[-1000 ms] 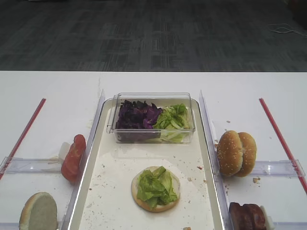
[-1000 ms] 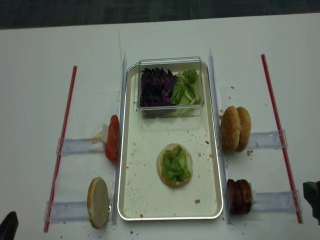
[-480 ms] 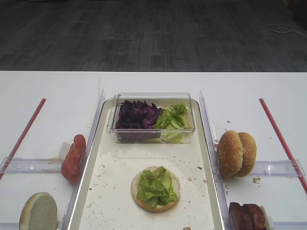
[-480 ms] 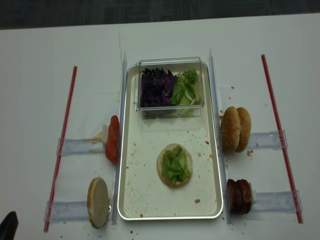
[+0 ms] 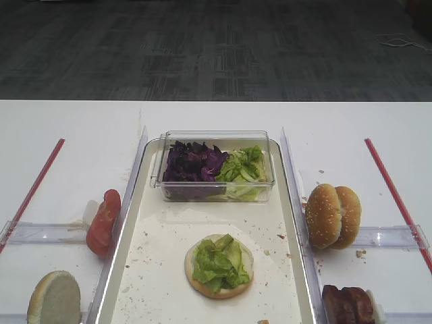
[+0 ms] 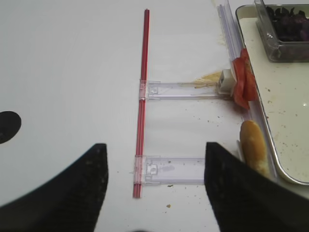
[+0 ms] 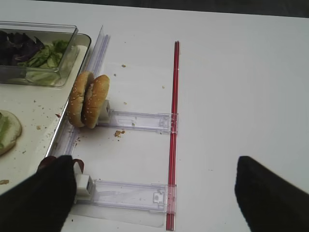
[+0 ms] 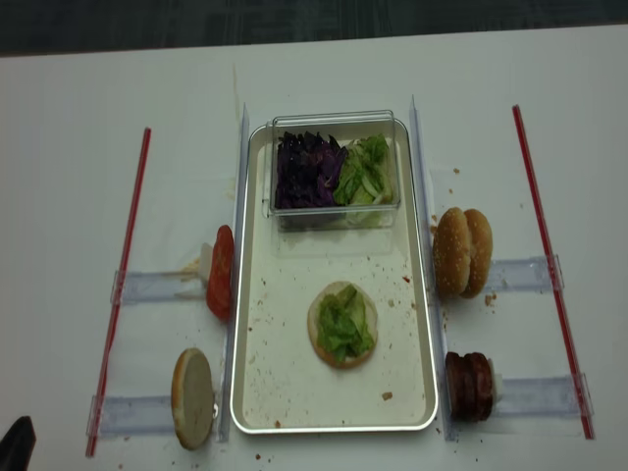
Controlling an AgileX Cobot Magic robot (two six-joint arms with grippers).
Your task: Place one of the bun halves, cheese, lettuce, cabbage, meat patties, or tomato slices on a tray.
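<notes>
The metal tray (image 8: 285,383) (image 5: 152,270) carries a bun half topped with lettuce (image 8: 342,324) (image 5: 219,265). A clear box holds purple cabbage (image 8: 308,170) and more lettuce (image 8: 366,172). Two bun halves (image 8: 463,252) (image 7: 88,99) stand on edge right of the tray, with the meat patties (image 8: 470,386) nearer. Left of the tray are the tomato slices (image 8: 221,272) (image 6: 241,82) and another bun half (image 8: 192,397) (image 6: 254,147). No cheese shows. My right gripper (image 7: 154,198) is open over bare table by the patties. My left gripper (image 6: 154,188) is open beside that bun half.
Red strips (image 8: 123,285) (image 8: 549,265) run along the table on both sides. Clear plastic holders (image 7: 140,121) (image 6: 183,89) lie between them and the tray. Upright clear rails (image 5: 291,169) flank the tray's long sides. Crumbs dot the tray floor.
The dark tip of the right gripper has drawn back out of the overhead view's right edge. The food and the left arm have not moved.
</notes>
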